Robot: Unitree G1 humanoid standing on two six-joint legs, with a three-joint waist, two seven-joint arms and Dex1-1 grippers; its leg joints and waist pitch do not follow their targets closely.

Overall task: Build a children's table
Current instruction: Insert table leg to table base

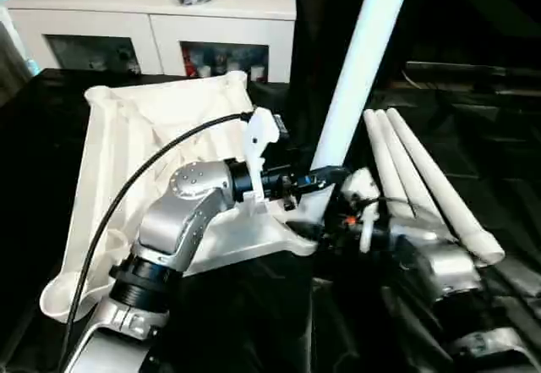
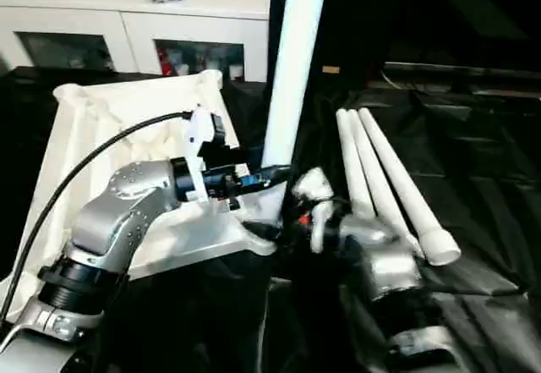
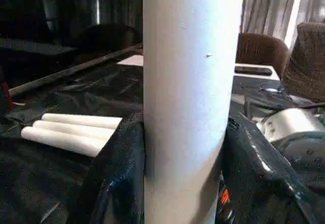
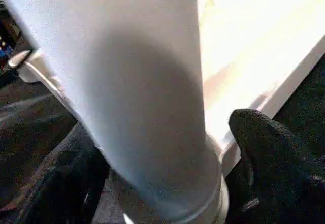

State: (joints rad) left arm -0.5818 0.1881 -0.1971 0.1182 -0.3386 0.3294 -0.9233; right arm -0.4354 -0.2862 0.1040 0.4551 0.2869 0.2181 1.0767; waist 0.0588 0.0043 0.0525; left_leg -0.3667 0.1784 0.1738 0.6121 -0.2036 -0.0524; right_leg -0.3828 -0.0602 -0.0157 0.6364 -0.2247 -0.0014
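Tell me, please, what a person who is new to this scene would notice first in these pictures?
First comes the tall white leg, standing upright at the near right corner of the upturned white tabletop. The left gripper and the right gripper meet low on it from either side, near its foot. Next, three more legs lie side by side on the black sheet, to the right of the tabletop.

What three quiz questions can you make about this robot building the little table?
1. How many legs lie loose on the black cover?
2. True or false: one leg stands upright at a corner of the tabletop.
3. Which grippers are at the upright leg's base? A) left only B) right only C) both

Key: 1) three 2) true 3) C
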